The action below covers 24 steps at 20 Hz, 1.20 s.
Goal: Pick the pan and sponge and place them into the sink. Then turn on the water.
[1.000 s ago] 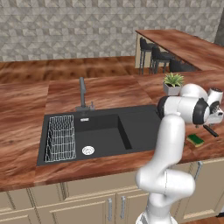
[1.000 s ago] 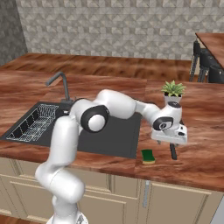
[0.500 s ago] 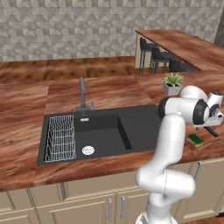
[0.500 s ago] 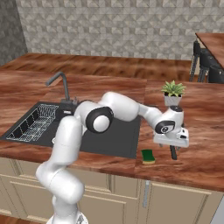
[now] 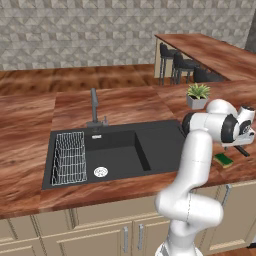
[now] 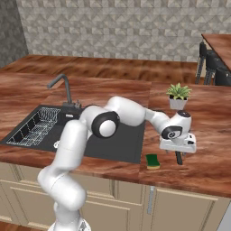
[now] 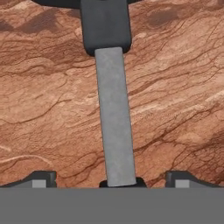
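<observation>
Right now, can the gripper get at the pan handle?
Probably yes. In the hand view the pan handle runs straight up between the open fingers, with only bare counter either side. The sponge lies apart.

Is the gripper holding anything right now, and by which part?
Nothing held yet: the gripper is open, fingertips either side of the pan handle.

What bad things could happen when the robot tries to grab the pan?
The open gripper straddles the pan handle, which is thin, so the pan might swing or slip once lifted. The sponge lies close beside the gripper on the counter edge; a swinging pan could knock it off.
</observation>
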{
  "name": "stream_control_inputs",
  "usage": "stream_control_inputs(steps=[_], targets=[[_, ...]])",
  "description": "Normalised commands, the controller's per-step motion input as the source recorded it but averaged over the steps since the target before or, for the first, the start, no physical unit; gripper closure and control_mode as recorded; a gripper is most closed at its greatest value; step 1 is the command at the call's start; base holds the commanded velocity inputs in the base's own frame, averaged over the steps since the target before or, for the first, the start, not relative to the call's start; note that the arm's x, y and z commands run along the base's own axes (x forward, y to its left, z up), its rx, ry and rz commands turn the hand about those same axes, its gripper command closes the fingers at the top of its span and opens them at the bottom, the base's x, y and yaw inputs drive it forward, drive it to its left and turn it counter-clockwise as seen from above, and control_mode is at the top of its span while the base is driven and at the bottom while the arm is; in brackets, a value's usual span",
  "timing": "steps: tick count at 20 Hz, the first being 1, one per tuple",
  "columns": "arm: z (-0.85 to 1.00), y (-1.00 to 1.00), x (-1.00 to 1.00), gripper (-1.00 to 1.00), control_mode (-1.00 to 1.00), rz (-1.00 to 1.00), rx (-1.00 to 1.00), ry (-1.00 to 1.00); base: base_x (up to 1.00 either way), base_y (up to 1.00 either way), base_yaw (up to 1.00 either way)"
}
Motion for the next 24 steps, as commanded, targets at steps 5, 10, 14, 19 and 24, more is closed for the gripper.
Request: stream_control_inputs(steps=[5, 10, 14, 19, 24], targets=[[-0.2, -0.02, 0.03, 1.0, -1.0, 0.03, 0.0, 0.0, 0.0, 0.0, 0.0], [-0.14, 0.02, 0.0, 1.0, -1.0, 0.0, -0.01, 0.0, 0.0, 0.0, 0.0], [0.1, 0.11, 0.0, 1.0, -1.0, -0.02, -0.01, 0.0, 0.0, 0.0, 0.0], [0.47, 0.07, -0.03, 1.0, -1.0, -0.03, 0.0, 0.02, 0.0, 0.0, 0.0], [0.41, 0.17, -0.17, 1.0, -1.0, -0.01, 0.0, 0.0, 0.0, 0.0, 0.0]])
